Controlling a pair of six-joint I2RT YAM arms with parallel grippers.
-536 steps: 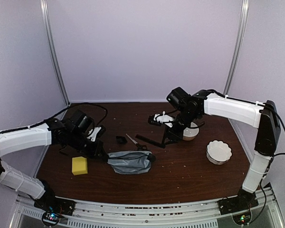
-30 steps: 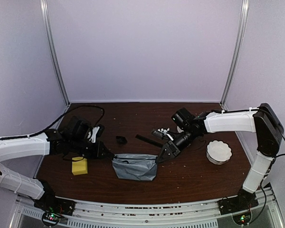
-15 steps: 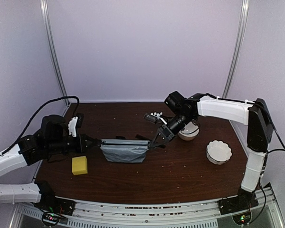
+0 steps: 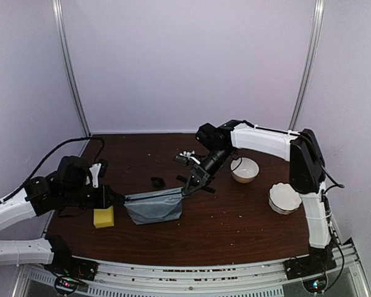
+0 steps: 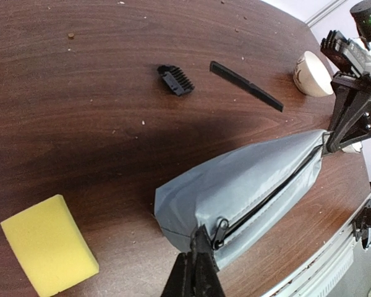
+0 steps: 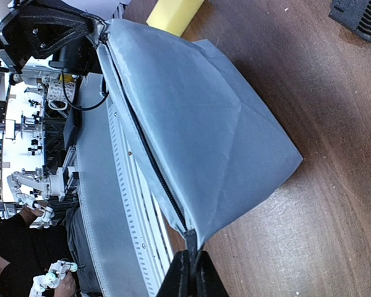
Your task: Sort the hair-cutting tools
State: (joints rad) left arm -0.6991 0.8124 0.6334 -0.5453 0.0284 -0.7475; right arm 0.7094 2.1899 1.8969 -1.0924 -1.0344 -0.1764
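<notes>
My left gripper [image 5: 196, 263] is clenched on one end of the grey zip pouch [image 5: 247, 179], right beside the zip pull. My right gripper [image 6: 188, 253] is pinched tight on the pouch's opposite end. The pouch stretches between my two hands, its zip line running from one to the other.

Ahead of my left gripper, past the pouch, the tiny black attachment [image 5: 175, 80] lies on the brown table [image 5: 80, 93]. The slim black comb [image 5: 246, 86] lies to its right, apart from it and nearer my right gripper.

A yellow sponge [image 5: 46, 244] sits on the table just left of my left gripper. A white bowl [image 4: 244, 169] stands to the right of my right gripper, with a second white bowl [image 4: 285, 198] farther right.
</notes>
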